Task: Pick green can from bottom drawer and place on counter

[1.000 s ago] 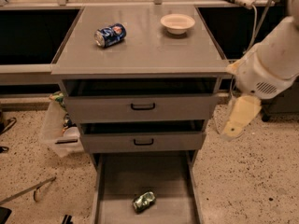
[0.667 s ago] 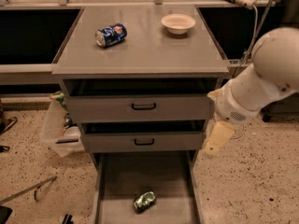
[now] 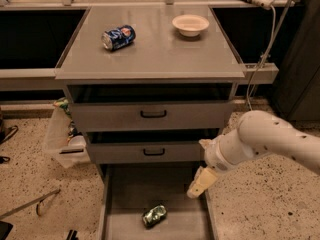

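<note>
The green can (image 3: 154,216) lies on its side, dented, on the flat grey floor of the bottom drawer (image 3: 125,194), which is pulled open. The counter (image 3: 165,49) is the grey top of the cabinet. My gripper (image 3: 201,181) hangs on the white arm over the drawer's right edge, above and to the right of the can and apart from it. It holds nothing that I can see.
A blue can (image 3: 118,37) lies on its side on the counter at back left. A white bowl (image 3: 190,24) stands at back right. Two shallower drawers with black handles (image 3: 153,114) are partly open above. A plastic bin (image 3: 64,139) stands on the floor at left.
The arm has swung down and to the left, from beside the top drawer's right side to the right edge of the bottom drawer. The can has not moved.
</note>
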Action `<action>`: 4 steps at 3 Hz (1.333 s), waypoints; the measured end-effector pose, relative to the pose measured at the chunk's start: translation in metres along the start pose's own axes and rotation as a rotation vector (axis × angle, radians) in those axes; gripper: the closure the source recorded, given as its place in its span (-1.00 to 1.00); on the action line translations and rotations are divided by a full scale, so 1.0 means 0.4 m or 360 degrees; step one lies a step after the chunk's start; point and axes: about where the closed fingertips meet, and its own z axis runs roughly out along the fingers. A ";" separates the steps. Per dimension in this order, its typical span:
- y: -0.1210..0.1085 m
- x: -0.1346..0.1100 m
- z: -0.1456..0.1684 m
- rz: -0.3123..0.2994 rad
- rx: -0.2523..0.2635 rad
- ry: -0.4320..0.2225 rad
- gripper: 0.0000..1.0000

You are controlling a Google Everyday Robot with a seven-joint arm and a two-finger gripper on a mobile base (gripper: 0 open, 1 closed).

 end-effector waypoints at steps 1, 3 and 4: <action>-0.034 0.000 0.035 0.0026 0.0059 -0.0050 -1.00; -0.031 0.043 0.111 0.0048 0.0034 -0.0131 -1.00; -0.062 0.138 0.288 0.0065 0.0041 -0.0220 -1.00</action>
